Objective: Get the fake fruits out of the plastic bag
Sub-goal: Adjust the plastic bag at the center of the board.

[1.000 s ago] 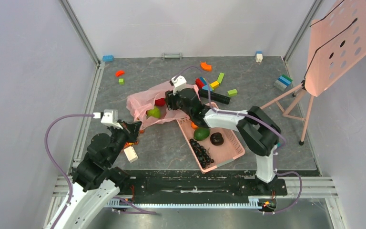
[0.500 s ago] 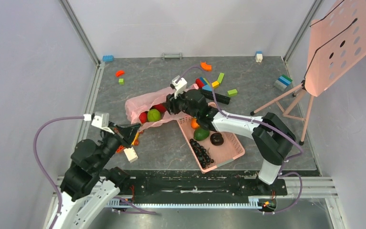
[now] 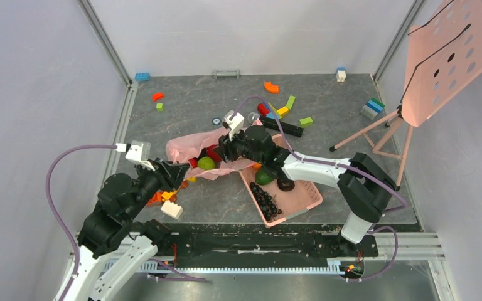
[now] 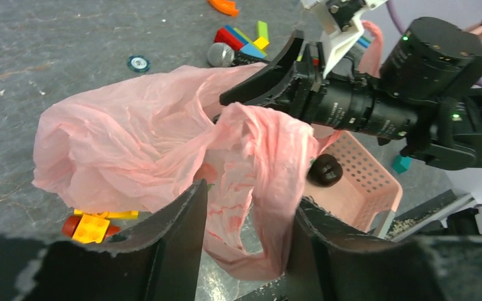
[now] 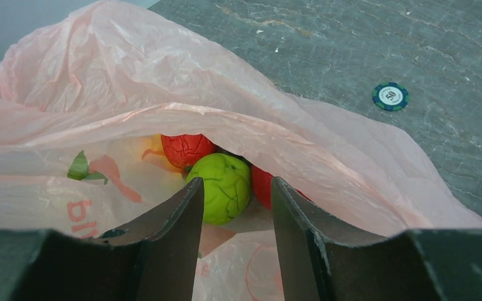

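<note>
Starting overhead: where does the bag lie?
— The plastic bag point(image 3: 191, 145) is crumpled on the surface point(image 3: 163, 122), just left of the pink basket point(image 3: 301, 195). A green fruit point(image 3: 206, 163) and a red fruit point(image 3: 214, 153) show in its mouth. The right hand point(image 3: 226, 150) is at the mouth on the basket side. The left hand point(image 3: 177, 173) is at the bag's near-left edge.

Left wrist view?
— The left hand point(image 4: 250, 199) is open, fingers about half apart. A loose fold of the plastic bag point(image 4: 132, 144) hangs in the gap, not pinched. The rest of the bag spreads ahead.

Right wrist view?
— The right hand point(image 5: 237, 182) is half apart, tips inside the bag's mouth under its upper film. The green fruit point(image 5: 223, 186) sits just ahead of the tips, clear of both fingers. It is not clamped, as far as shows. The red fruit point(image 5: 187, 149) is behind it, with a second red one point(image 5: 261, 186) beside it. A poker chip point(image 5: 390, 96) lies on the surface beyond the bag.
</note>
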### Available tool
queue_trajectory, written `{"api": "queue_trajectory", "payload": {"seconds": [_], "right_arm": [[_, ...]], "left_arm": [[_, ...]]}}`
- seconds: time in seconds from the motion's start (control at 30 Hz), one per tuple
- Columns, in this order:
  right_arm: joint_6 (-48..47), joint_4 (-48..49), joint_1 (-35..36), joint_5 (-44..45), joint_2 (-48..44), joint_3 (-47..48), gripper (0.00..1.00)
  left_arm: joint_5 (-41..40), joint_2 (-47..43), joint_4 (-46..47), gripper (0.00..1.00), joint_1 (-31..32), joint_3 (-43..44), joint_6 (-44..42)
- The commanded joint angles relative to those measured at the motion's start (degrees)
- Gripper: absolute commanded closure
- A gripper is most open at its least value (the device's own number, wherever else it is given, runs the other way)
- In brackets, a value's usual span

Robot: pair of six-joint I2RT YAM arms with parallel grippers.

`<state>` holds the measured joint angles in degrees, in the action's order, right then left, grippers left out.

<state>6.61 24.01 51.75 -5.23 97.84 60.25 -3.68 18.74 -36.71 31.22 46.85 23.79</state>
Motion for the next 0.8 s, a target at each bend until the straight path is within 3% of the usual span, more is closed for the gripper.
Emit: {"api": "queue_trajectory", "payload": {"seconds": [0.0,0.13,0.37,0.77], "right_arm": [[0.8,3.04,-0.06,-0.7,-2.19,-1.37,0.53],[1.18,3.44,-0.09,-0.95,-2.4,-2.31,0.53],[1.72,4.07,-0.07,-1.62,-3.11,-3.73,0.53],[2.43,4.95,0.04,-2.87,-3.86,-6.09,0.53]], "left_arm": [[-2.81,2.62,-1.44,0.45,-0.19,0.61,-2.57],[-4.86,4.22,-1.35,0.35,-0.2,1.33,-2.9],[-7.92,6.49,2.66,0.29,-0.18,1.32,-5.73],[-9.86,9.96,15.04,0.28,-0.2,-3.95,-6.4]]}}
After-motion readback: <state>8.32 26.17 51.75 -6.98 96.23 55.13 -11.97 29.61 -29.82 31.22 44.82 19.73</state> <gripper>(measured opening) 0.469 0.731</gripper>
